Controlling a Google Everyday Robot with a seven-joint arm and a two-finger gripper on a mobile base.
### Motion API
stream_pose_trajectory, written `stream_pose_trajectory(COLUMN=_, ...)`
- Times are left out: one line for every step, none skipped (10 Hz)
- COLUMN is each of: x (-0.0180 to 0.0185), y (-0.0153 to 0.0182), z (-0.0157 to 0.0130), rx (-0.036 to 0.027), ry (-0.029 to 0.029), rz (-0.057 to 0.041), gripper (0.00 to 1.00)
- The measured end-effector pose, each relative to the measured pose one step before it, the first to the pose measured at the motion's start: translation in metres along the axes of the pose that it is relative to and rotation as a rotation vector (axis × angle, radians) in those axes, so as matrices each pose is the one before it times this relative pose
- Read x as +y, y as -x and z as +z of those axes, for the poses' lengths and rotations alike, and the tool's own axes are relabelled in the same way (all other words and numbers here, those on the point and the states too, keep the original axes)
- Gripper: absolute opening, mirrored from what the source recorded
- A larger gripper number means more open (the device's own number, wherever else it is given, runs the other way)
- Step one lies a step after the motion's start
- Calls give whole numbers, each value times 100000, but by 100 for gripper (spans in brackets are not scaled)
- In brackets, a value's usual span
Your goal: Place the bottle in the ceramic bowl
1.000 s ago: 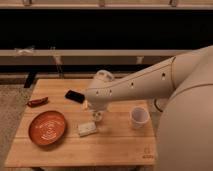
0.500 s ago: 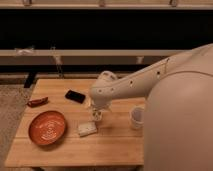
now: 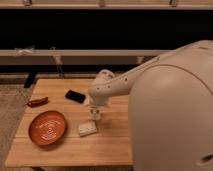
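Bench (image 3: 75, 152): wooden.
- Left edge: small red item (image 3: 37, 102), kind unclear.
- Front-left corner: bowl (image 3: 48, 127), orange-red, upright; bottle not in it.
- Middle, toward back edge: flat black item (image 3: 75, 96).
- Middle, nearer front edge: bottle (image 3: 87, 128), pale, upright on bench, near bowl's right side, not touching.
- Gripper (image 3: 96, 113): just above bottle, pointing down. Spread or pressed together: cannot tell.

Step, judged: approach to grasp.
Next move calls for: settle over bottle, pinch, lift, carry left above bowl.
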Motion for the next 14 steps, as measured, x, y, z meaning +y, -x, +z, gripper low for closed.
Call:
stream_pose_trajectory(x=710, y=407, z=630, rx=123, ry=45, rz=-1711, gripper=58)
stream_pose_trajectory(x=795, y=238, z=526, rx=217, ry=155, rz=-2006, gripper=49)
stream_pose_trajectory(x=335, y=343, z=421, rx=-128, ry=-129, rz=-1305, gripper=37)
stream_pose_trajectory(x=31, y=64, z=157, rx=149, ry=-130, rz=-119, gripper=28)
stream_pose_trajectory(x=-16, y=-137, z=-47, rx=322, ry=-192, rz=2, gripper=18)
stream_pose_trajectory(x=-172, y=-86, z=-50, rx=288, ry=-454, rz=156, gripper=8)
stream_pose_trajectory(x=46, y=-22, z=15, rx=42, ry=70, rz=-20, gripper=2)
stream_pose_trajectory(x=136, y=27, z=-113, rx=-368, ry=106, rz=-513, gripper=0)
stream_pose_trajectory(x=455, y=136, z=-460, rx=-1733, ry=-91, rz=-759, gripper=0)
stream_pose_trajectory(x=935, y=363, z=-860, rx=-2626, ry=15, rz=-2237, gripper=0)
stream_pose_trajectory(x=980, y=552, z=-1277, rx=-2770, ry=140, rz=-2370, gripper=0)
stream_pose_trajectory(x=861, y=746, z=-1576, rx=-2764, ry=-179, rz=-2332, gripper=0)
stream_pose_trajectory(x=1696, y=1098, z=-2068, rx=-3181, ry=767, rz=-2785, gripper=0)
stream_pose_trajectory(x=1081, y=503, z=-895, rx=-924, ry=693, rz=-2196, gripper=0)
